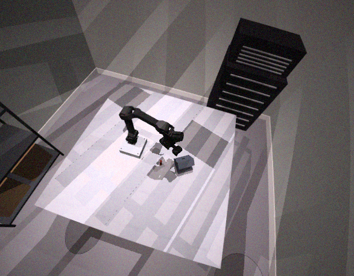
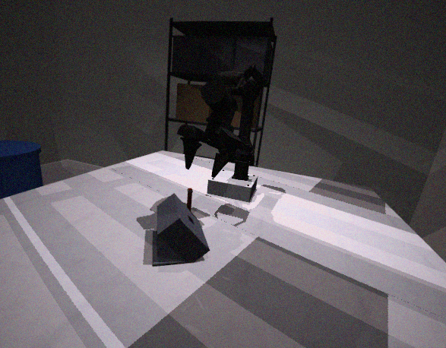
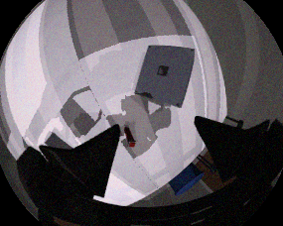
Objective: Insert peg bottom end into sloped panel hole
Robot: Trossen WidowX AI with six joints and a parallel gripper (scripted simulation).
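My claw (image 1: pixel 174 149) (image 2: pixel 200 172) (image 3: pixel 157 124): wide open above counter (image 1: pixel 113 193) (image 2: pixel 116 296) (image 3: pixel 109 74), nothing between fingers. Reaching part looks under way, grasp not made.

Below claw, red peg (image 1: pixel 161 163) (image 2: pixel 189 198) (image 3: pixel 129 136): upright on counter, not lifted, apart from fingers.

Beside peg, farther from my base (image 1: pixel 133 147) (image 2: pixel 230 188): grey sloped block (image 1: pixel 184 163) (image 2: pixel 181 232) (image 3: pixel 166 74). Hole (image 1: pixel 183 158) (image 2: pixel 191 219) (image 3: pixel 163 70) in its face is without peg; it looks square.

Left, I judge: grasp, lift, tilt, turn to match if peg has flat sides, push to bottom, release, move away.

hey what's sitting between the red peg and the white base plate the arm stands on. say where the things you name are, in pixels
Nothing solid: between the red peg (image 1: pixel 160 163) (image 2: pixel 189 199) (image 3: pixel 129 137) and white base plate (image 1: pixel 129 152) (image 2: pixel 230 191), the top view shows only tabletop.
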